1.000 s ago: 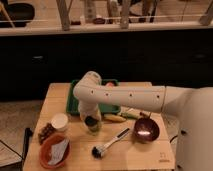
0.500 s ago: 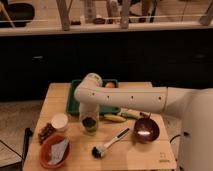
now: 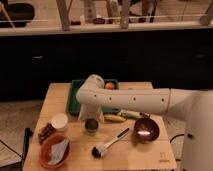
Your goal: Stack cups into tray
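Note:
A pale yellowish-green cup (image 3: 91, 126) with a dark inside stands on the wooden table (image 3: 135, 155), just in front of the dark green tray (image 3: 75, 95). A white cup (image 3: 59, 121) stands to its left. My white arm reaches in from the right and bends down over the green cup. My gripper (image 3: 92, 116) is right above that cup, at its rim, mostly hidden by the arm. The arm covers much of the tray.
A shiny brown bowl (image 3: 145, 129) is at the right. An orange bowl (image 3: 54, 150) with paper in it is at the front left. A brush (image 3: 107, 143) lies in front, a banana (image 3: 115, 118) by the tray, dark snacks (image 3: 45, 132) at the left edge.
The arm has barely moved over the green cup. The cup and the other objects stay in place.

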Action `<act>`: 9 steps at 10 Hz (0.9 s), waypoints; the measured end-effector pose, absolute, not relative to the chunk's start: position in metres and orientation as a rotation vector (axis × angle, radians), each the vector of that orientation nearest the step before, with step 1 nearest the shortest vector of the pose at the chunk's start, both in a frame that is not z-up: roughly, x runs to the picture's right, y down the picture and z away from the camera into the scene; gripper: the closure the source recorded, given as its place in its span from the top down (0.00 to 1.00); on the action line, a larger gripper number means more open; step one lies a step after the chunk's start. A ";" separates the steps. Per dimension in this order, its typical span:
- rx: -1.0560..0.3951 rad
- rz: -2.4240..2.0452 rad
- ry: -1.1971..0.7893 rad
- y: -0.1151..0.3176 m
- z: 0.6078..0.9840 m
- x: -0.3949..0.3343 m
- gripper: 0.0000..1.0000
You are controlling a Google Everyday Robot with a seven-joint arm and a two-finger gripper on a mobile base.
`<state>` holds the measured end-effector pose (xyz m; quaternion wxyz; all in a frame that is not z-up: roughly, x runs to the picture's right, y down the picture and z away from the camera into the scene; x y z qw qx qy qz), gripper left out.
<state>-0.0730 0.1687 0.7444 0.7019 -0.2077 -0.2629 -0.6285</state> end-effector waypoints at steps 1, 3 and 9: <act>-0.464 -1.393 -0.585 0.168 0.744 -0.071 0.80; -0.466 -1.392 -0.589 0.167 0.746 -0.073 0.80; -0.510 -1.380 -0.613 0.187 0.766 -0.080 0.80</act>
